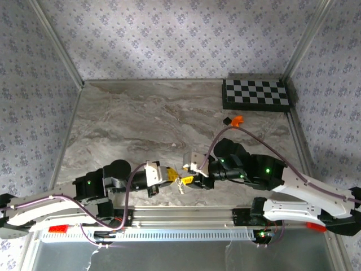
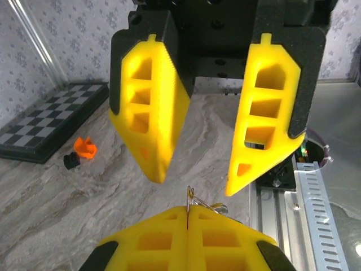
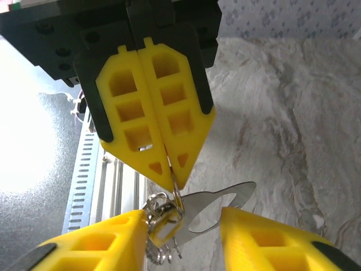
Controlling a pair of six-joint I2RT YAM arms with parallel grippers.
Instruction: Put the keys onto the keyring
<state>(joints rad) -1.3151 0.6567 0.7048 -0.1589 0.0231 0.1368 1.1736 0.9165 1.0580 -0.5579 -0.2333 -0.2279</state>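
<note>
My left gripper is shut on the keyring, a thin silver loop that stands edge-on out of its yellow fingertips. In the right wrist view the left gripper points down with the keyring pinched at its tip. From the ring hang a yellow-headed key, a flat silvery piece with a long hole and a small chain cluster. My right gripper is open, one finger on each side of that hanging bunch. From above, both grippers meet tip to tip over the bunch.
A chessboard lies at the back right corner. A small orange piece and a black one sit just in front of it. A metal rail runs along the near edge, right below the grippers. Patterned walls close in the table.
</note>
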